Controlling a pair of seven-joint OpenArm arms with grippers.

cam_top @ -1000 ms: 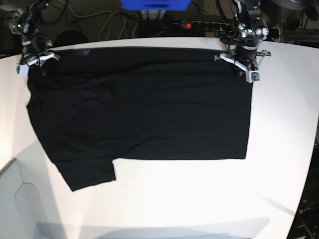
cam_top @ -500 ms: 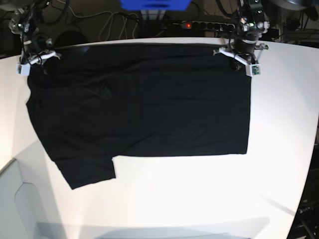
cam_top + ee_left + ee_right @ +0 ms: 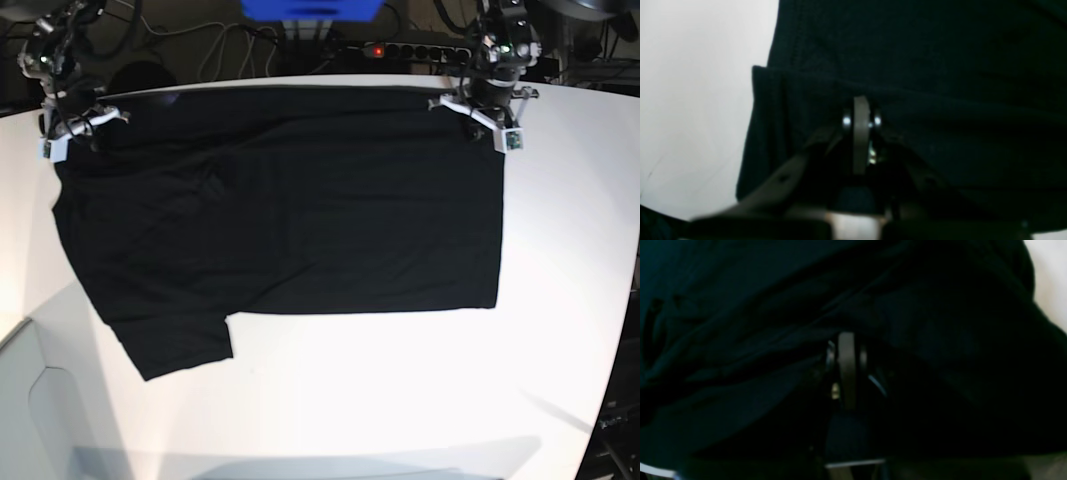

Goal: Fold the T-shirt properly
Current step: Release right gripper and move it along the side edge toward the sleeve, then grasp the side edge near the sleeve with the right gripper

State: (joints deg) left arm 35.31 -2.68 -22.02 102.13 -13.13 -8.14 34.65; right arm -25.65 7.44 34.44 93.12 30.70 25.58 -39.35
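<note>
The black T-shirt (image 3: 280, 210) lies spread flat on the white table (image 3: 400, 400), one sleeve sticking out at the front left. My left gripper (image 3: 482, 118) is shut on the T-shirt's far right corner; the left wrist view shows its jaws closed on the dark cloth (image 3: 940, 100). My right gripper (image 3: 75, 125) is shut on the far left corner; in the right wrist view black cloth (image 3: 740, 340) fills the frame around the closed jaws. The collar tag is not visible.
A blue box (image 3: 310, 8), cables and a power strip (image 3: 410, 48) lie behind the table's far edge. The table's curved front edge runs along the left (image 3: 20, 330) and lower right.
Both grippers pulled the T-shirt's far edge back toward the table's far side in the first half second. The near hem shifted back slightly. Since then little has moved.
</note>
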